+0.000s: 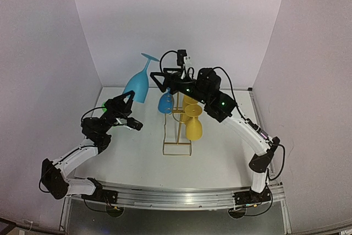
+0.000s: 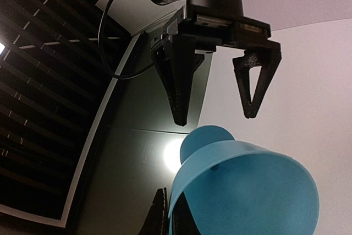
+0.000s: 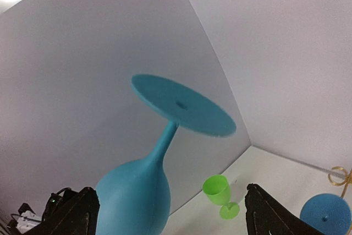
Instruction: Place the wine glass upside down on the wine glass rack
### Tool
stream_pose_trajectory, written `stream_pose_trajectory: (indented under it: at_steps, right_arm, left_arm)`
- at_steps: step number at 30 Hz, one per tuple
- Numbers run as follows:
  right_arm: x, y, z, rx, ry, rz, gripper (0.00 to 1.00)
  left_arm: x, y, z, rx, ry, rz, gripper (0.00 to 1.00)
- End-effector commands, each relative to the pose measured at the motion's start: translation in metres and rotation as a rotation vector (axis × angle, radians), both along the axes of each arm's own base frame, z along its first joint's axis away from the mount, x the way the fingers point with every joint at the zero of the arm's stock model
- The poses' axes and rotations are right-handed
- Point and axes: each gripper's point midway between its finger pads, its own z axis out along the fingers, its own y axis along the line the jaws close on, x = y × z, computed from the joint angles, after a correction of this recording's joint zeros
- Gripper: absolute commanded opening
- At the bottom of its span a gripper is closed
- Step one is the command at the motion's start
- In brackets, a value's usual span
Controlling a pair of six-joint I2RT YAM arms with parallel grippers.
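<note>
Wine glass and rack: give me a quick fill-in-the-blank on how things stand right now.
1. The light blue wine glass has its foot pointing ___.
2. The left gripper is ___ on that glass.
3. The right gripper has its jaws ___.
4. Two ___ glasses sit on the wine glass rack.
Missing words: up; shut; open; yellow.

Overhead looks down; wrists at wine glass (image 1: 137, 85).
</note>
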Motion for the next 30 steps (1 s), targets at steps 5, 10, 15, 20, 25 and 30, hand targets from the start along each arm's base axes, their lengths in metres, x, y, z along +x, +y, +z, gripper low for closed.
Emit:
stream_pose_trajectory:
  at_steps: [5, 10, 15, 20, 25, 30]
  right_arm:
    - [0.005, -0.019, 0.034, -0.187, -0.504, -0.218, 0.85]
    - [0.009, -0.007, 0.03, -0.249, -0.605, -0.222, 0.78]
    - [0.009, 0.0, 0.027, -0.293, -0.682, -0.212, 0.68]
    - [0.006, 0.003, 0.025, -0.311, -0.715, -0.193, 0.5]
    - [0.006, 0.001, 0.027, -0.315, -0.727, -0.201, 0.26]
    - [0.004, 0.002, 0.029, -0.309, -0.735, -0.193, 0.26]
  left_arm:
    - [-0.029, 0.003, 0.014, -0.017, -0.107, -0.038, 0.0]
    - [-0.035, 0.003, 0.013, -0.019, -0.101, -0.059, 0.0]
    - [-0.039, 0.004, 0.008, -0.008, -0.062, -0.076, 0.0]
    - [-0.041, 0.006, 0.007, -0.009, -0.047, -0.084, 0.0]
    - [-0.042, 0.006, 0.002, 0.007, -0.014, -0.098, 0.0]
    - [-0.042, 0.005, 0.0, 0.019, 0.008, -0.108, 0.0]
